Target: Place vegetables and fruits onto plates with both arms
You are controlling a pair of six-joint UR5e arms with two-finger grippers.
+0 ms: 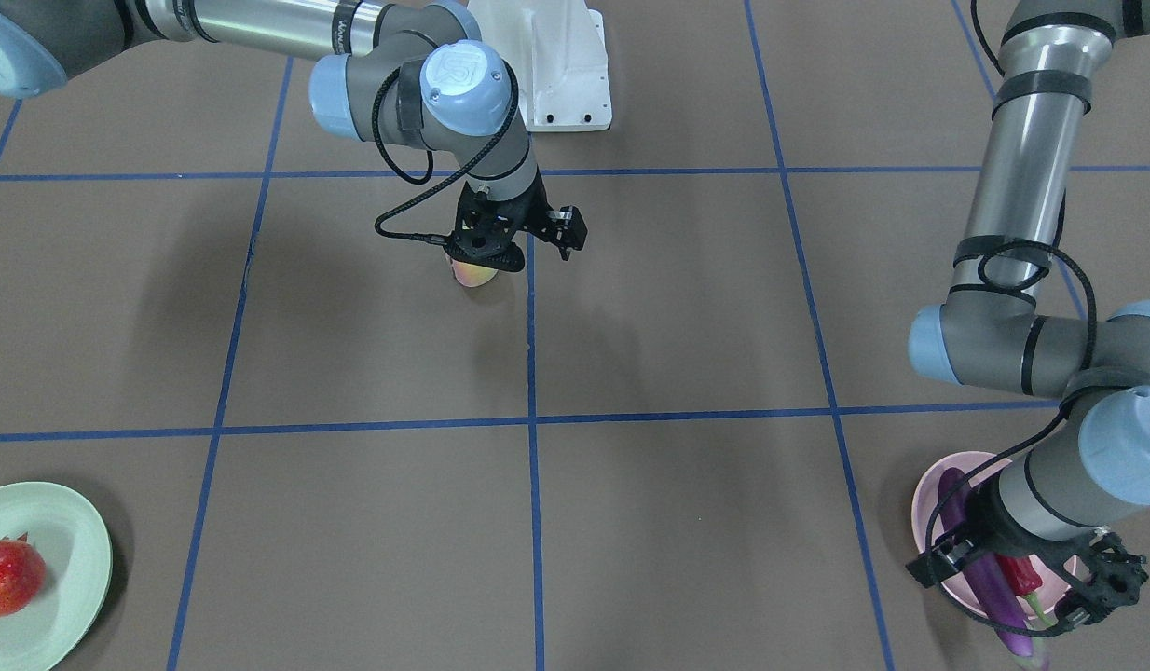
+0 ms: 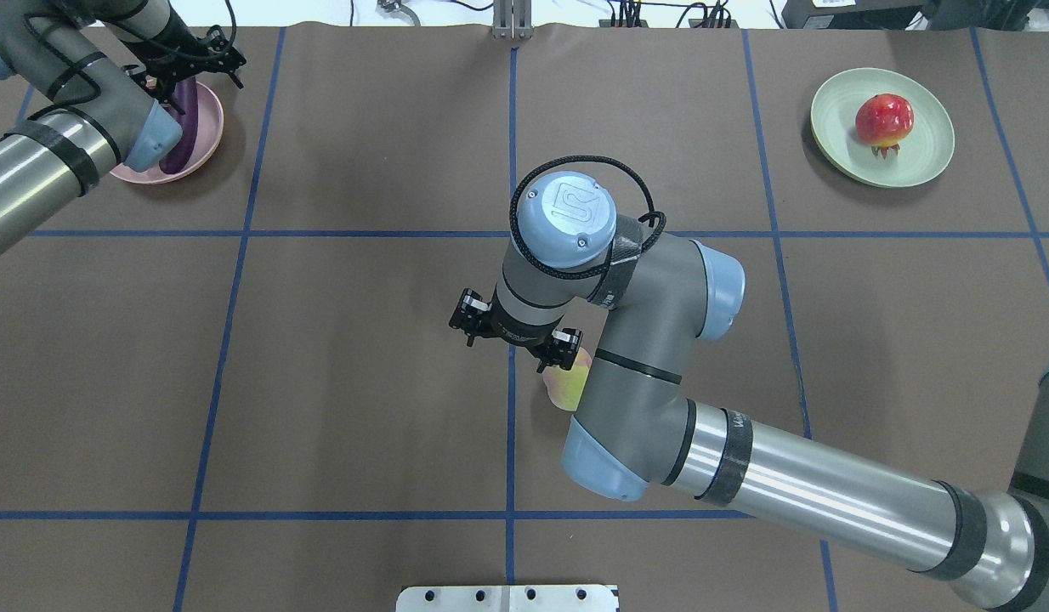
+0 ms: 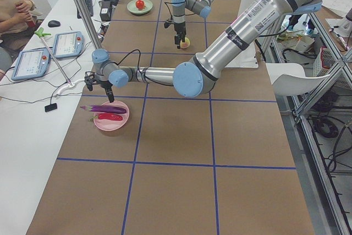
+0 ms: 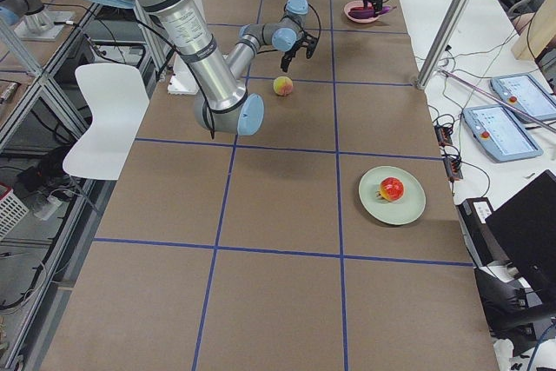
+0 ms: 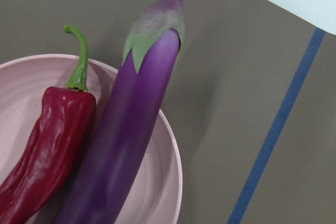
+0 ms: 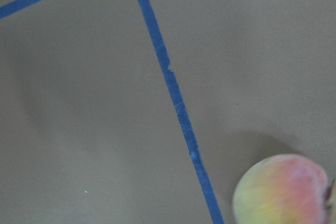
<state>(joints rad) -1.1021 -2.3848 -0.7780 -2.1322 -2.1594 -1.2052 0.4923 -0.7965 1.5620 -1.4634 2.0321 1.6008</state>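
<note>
The peach [image 1: 472, 273] lies on the table near the centre and also shows in the right wrist view [image 6: 281, 192]. My right gripper [image 2: 516, 330] hovers open and empty above and just beside it. The red-orange fruit [image 2: 884, 119] sits on the pale green plate [image 2: 924, 161]. The purple eggplant [image 5: 131, 140] and the red chili [image 5: 52, 145] lie side by side on the pink plate [image 5: 31, 77], and the eggplant's stem end sticks out over the rim. My left gripper [image 2: 189, 68] hangs open and empty just above them.
The white base block [image 1: 556, 65] stands at the robot's edge of the table. Blue tape lines [image 2: 512, 255] divide the brown table into squares. An operator [image 3: 14, 4] and tablets [image 3: 69, 43] are on a side bench beyond the pink plate.
</note>
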